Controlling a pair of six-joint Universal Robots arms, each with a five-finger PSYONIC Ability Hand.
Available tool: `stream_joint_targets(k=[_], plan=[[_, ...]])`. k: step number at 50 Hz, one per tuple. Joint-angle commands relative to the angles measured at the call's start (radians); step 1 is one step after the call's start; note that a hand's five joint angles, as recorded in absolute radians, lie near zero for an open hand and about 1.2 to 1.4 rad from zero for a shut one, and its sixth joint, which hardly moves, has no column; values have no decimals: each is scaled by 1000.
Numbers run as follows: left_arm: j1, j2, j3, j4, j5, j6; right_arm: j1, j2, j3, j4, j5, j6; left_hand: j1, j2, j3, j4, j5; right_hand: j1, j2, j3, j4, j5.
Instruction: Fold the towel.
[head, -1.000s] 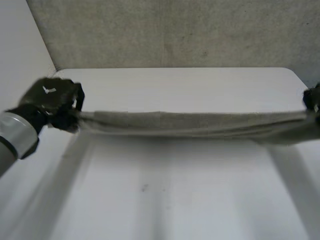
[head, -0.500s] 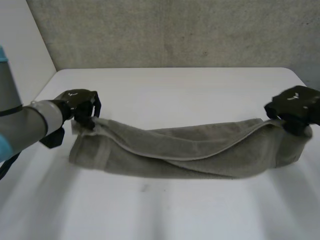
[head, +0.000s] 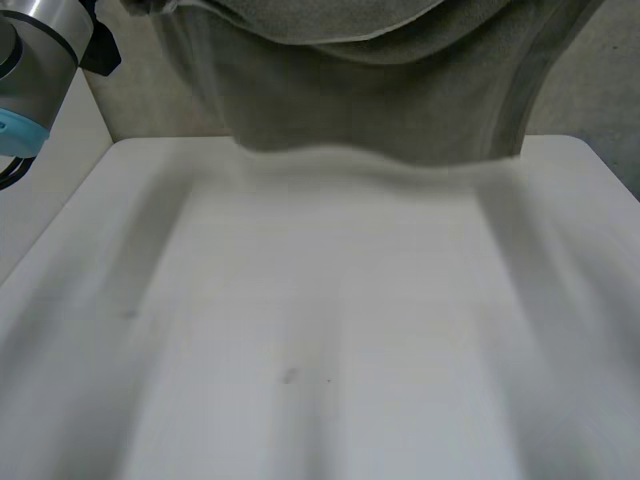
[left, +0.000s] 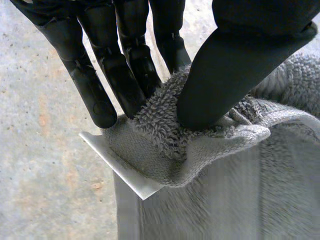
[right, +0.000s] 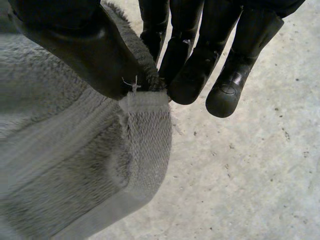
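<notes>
Table: white, below the towel and nearest to me.
Writing: a pale smooth strip runs along the towel's edge at its left corner. I can read no lettering on it.
Left hand: I have it pinching the towel's upper left corner. The thumb presses the bunched terry against the straight fingers, whose tips rest on the cloth.
Right hand: it grips the towel's upper right corner the same way, with the hem nipped between thumb and fingertips. A loose thread sticks up from the hem at the thumb.
Towel: grey, held up in the air and spread wide. Its long axis runs side to side between my two hands. The top edge sags in folds at the middle, and the wavy lower edge hangs above the table's far part.
Left arm: raised just beside the towel's upper left corner.
Wall: mottled grey, behind the towel.
</notes>
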Motion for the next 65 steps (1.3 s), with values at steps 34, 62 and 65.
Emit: stream_joint_targets(k=[34,62,65], plan=[[150,501,-1301,-22,44,360,-208,-484,1152,385,-150,-574,215,178,183,179,209,63,80,52,46,58],[112,-18,-743,-79,6,269,-44,169,465,275,-64,-390,215,178,183,179,209,63,80,52,46,58],[94,-92,-640,-85,-7,266,-12,253,362,272,-33,-378,215,178,183,179,209,63,80,52,46,58]])
